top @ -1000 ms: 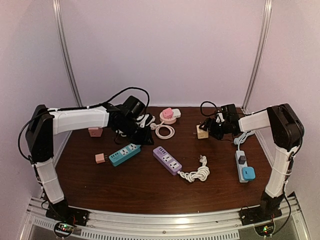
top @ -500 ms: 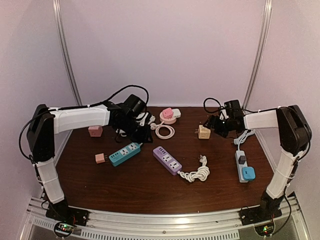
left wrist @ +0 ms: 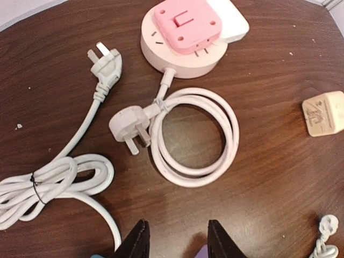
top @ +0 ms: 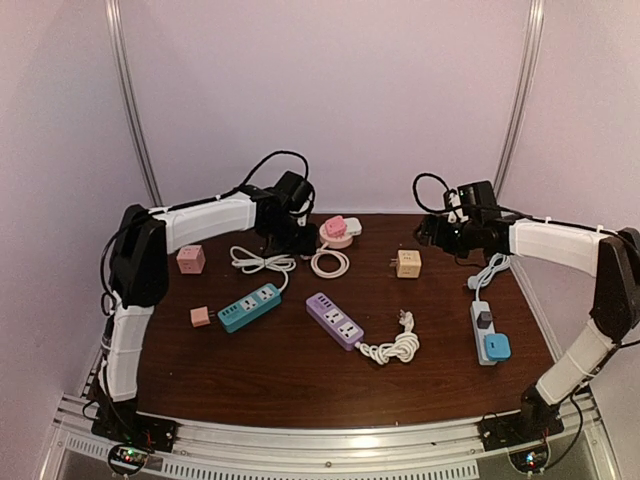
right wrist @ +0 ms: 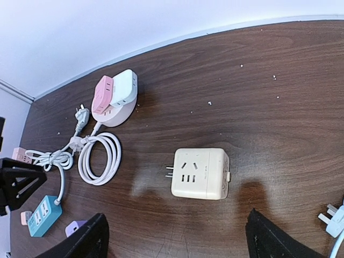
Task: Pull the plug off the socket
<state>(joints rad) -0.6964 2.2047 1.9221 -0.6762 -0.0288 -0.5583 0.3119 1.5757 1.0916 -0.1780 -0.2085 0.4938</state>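
The dark brown wooden worktop [top: 300, 385] carries everything. Two white-and-black arms reach over its far half. The left end effector [left wrist: 176, 228] hangs above the white cords, fingers apart with nothing between them. The right end effector [right wrist: 176, 217] hovers over the far right area, fingers spread wide and likewise empty (so neither grips anything).

A white power strip [top: 481, 325] lies along the right edge. A purple power strip [top: 334, 319] sits near the middle with its coiled white cord [top: 393, 349] just beside it. An angled teal power strip [top: 248, 307] lies to its left in the overhead view.

At the far middle, a round pale pink socket [left wrist: 177, 65] holds a square pink plug [left wrist: 187, 24] and a white plug [left wrist: 232, 24], both seated on top. Its cord forms a white loop [left wrist: 231, 126] on the wood.

Beside that loop lies a bundled white cord [left wrist: 59, 180]. Its flat white three-pin plug [left wrist: 106, 62] rests loose on the worktop, in no socket, near the round socket.

A cream cube socket [right wrist: 200, 173] lies alone below the right end effector, two bare prongs showing, touching neither finger. A blue adapter [top: 496, 347] sits on the white strip's near end. A pink cube [top: 191, 259] stands at the far left, and a small pink block [top: 200, 316] lies just beside the teal strip.
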